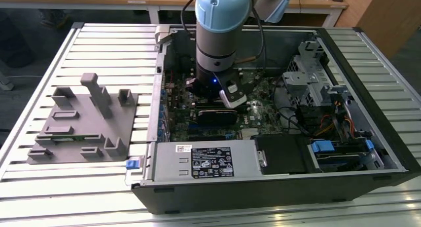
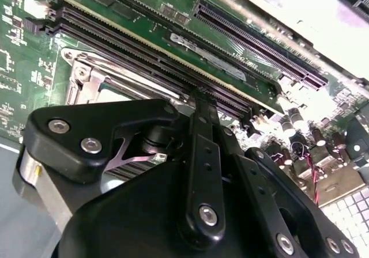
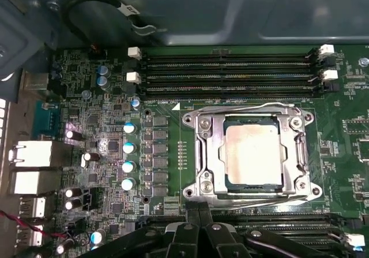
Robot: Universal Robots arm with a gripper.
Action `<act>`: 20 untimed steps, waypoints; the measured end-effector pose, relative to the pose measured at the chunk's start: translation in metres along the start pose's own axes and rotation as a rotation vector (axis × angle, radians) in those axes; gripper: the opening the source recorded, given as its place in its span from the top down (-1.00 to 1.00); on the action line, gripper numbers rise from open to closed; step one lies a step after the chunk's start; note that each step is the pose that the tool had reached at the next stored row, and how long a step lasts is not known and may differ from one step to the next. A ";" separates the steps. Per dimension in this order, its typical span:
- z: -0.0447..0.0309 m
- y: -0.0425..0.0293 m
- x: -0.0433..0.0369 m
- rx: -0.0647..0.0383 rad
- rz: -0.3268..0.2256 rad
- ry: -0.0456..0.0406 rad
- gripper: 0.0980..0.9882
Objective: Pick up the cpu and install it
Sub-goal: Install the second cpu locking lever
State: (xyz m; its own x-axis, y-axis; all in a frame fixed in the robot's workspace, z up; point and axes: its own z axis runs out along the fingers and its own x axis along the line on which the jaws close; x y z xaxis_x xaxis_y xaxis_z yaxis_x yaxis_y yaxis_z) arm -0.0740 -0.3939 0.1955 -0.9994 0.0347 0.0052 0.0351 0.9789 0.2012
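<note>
– Black linkage bars of the end effector (image 3: 199, 215) sit right up against my wrist cameras. From what I can read in the first wrist view, its two fingers are pressed together with nothing between them.

– So where's the cpu?

– The cpu (image 3: 253, 154) lies flat in the socket frame (image 3: 203, 154), pale top upward, just beyond the fingertips and slightly off their centre line. It isn't touching them. On the exterior view the arm reaches well down inside the computer case (image 1: 276, 187), far from the grey fixture (image 1: 79, 133) out on the counter (image 1: 98, 187).

– Does it look seated?

– I'd judge so: its edges run parallel to the frame's opening and I see no corner riding high. One edge is shadowed, so I can't vouch for that side.

– What matters for doing this part well?

– Keeping the fingertips square above the chip and moving only straight along the tool axis. Any sideways drag near the socket could skew the cpu or hurt the contacts beneath it. The memory slots (image 3: 230, 76) beyond the socket and the row right under the fingers leave little room, and the capacitors (image 3: 128, 148) stand off to one flank. I'd go slowly and lightly.
</note>
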 end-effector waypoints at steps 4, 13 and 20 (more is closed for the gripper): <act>0.0023 0.0006 0.0001 -0.012 0.000 0.0003 0.98; 0.0030 0.0026 0.0029 -0.022 0.000 0.0004 0.98; 0.0042 0.0073 0.0041 -0.022 0.000 0.0003 0.98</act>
State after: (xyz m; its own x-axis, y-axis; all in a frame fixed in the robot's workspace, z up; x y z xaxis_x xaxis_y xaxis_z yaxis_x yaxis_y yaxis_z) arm -0.0778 -0.3857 0.1929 -0.9994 0.0347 0.0056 0.0351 0.9742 0.2229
